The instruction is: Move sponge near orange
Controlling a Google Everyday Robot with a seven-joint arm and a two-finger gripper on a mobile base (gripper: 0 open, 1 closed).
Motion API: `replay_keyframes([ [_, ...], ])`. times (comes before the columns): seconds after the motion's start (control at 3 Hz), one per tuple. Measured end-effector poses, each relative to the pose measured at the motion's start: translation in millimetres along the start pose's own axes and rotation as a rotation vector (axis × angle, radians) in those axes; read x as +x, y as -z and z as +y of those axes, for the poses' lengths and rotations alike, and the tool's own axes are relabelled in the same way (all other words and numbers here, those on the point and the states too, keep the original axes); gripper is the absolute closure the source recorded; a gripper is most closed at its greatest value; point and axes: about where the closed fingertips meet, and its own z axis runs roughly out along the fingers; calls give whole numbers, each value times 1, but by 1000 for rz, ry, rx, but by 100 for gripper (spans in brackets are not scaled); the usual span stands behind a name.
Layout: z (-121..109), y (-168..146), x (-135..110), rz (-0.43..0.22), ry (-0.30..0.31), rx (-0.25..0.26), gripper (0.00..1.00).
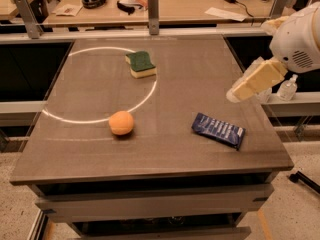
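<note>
The sponge (140, 64), dark green on top with a pale yellow body, lies on the far middle of the table. The orange (121, 123) sits nearer the front, left of centre, well apart from the sponge. My gripper (241, 91) hangs over the table's right side, above and to the right of both, pointing left and down. It holds nothing that I can see. It is far from the sponge.
A dark blue snack packet (219, 130) lies at the front right of the brown table (165, 154). A white ring of light crosses the tabletop. A small clear bottle (288, 88) stands on the shelf to the right. Desks with clutter stand behind.
</note>
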Motion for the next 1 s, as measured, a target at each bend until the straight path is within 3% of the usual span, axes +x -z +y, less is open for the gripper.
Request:
replay_keyframes([
  [0.67, -10, -52, -28, -118, -178, -19, 0],
  [1.0, -9, -83, -49, -189, -188, -49, 0],
])
